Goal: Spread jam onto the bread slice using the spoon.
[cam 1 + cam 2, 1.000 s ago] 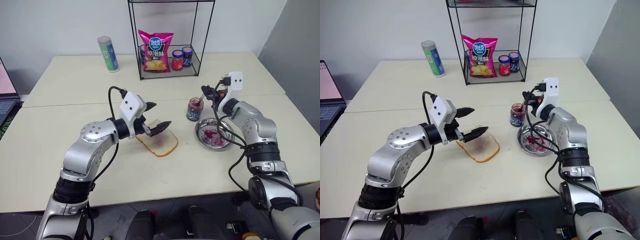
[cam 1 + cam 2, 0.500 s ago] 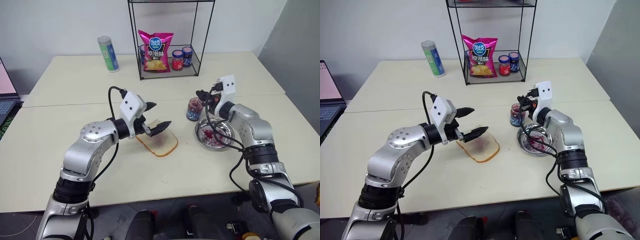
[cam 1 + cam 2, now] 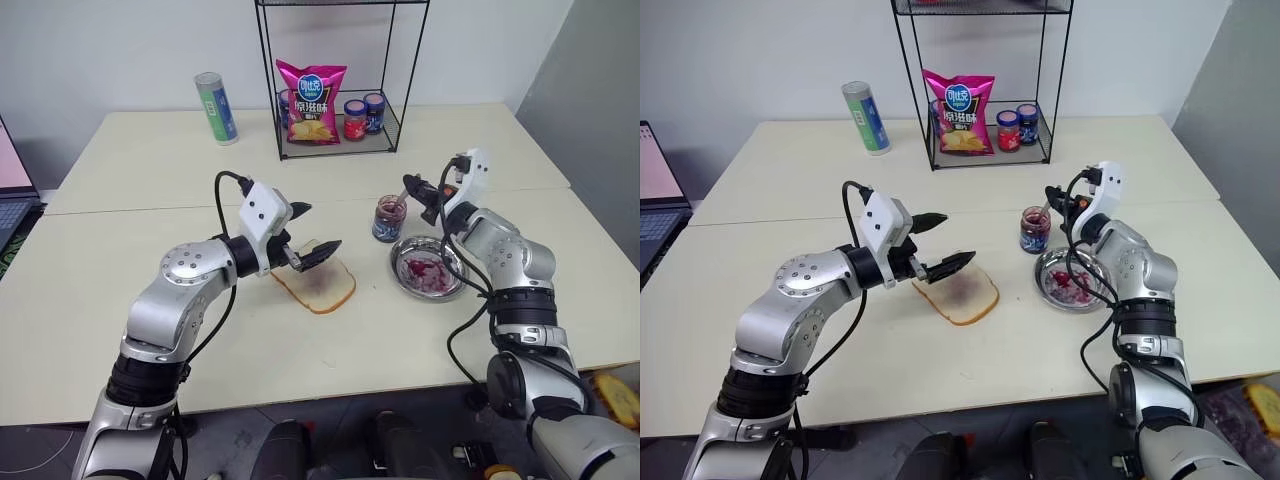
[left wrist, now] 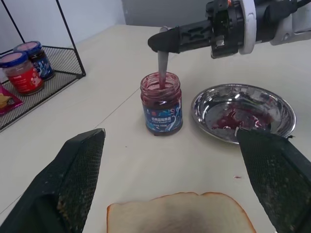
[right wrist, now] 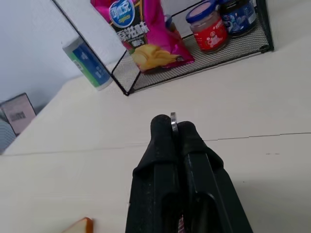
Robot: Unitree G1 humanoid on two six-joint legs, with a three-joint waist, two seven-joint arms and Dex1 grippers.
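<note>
Left wrist view: the right gripper [image 4: 163, 42] reaches in level above an open glass jar [image 4: 161, 103], its black fingers pressed together on the handle of the spoon [image 4: 162, 65], which hangs straight down with its bowl sunk in the jam [image 4: 161, 82]; the dark red-purple jam fills the jar close to its mouth. Just beside the jar, a round steel dish [image 4: 243, 112] holds red smears and small lumps. The far edge of the bread slice [image 4: 181, 213] shows with a faint purplish stain at its middle. Right wrist view: the shut fingers grip a thin silvery sliver of spoon handle at their tips, and beyond them stands a wire rack [image 5: 194, 56] holding a pink crisp bag [image 5: 141, 34], a red-labelled jar [image 5: 206, 28] and a blue-labelled jar [image 5: 239, 12], with a green and blue canister [image 5: 89, 65] beside it. Head views: the rack sits at the middle of the table's [image 3: 130, 160] far edge, the canister toward the far left corner. The bread slice lies flat near the table's middle; the left gripper [image 3: 312, 236] hovers well above the table, jaws spread wide and holding nothing. Jar and dish stand right of the slice, well apart from it. A laptop [image 3: 12, 200] sits off the table's left edge.
</note>
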